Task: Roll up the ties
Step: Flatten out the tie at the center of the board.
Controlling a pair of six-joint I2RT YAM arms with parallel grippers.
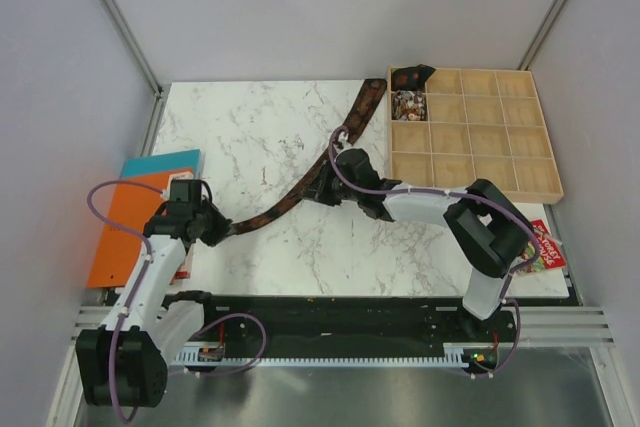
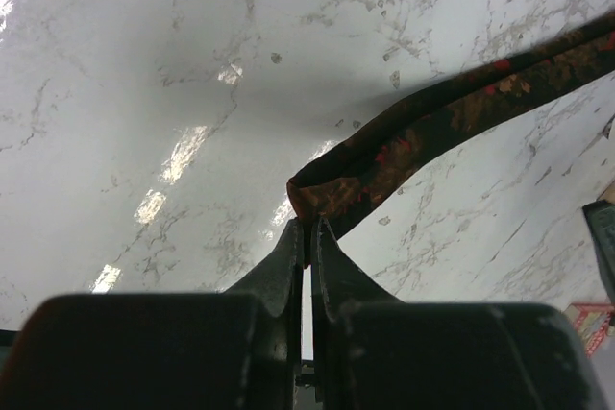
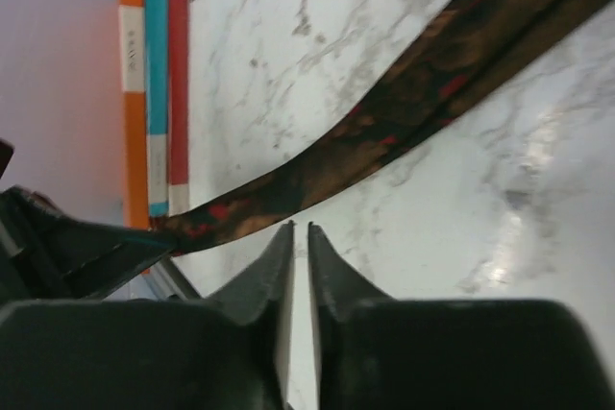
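Note:
One dark brown tie with reddish flecks runs diagonally across the marble table, from the left front up to the wooden tray. Its far end lies just left of the tray. My left gripper is shut on the near end; in the left wrist view the tie leaves the pinched tips and stretches right. My right gripper sits beside the tie's middle. In the right wrist view its jaws show only a narrow gap with nothing in it, just short of the tie.
A wooden compartment tray stands at the back right, with a light patterned bundle in one cell. Orange and teal books lie at the table's left edge and appear as books in the right wrist view. A red packet lies at the right.

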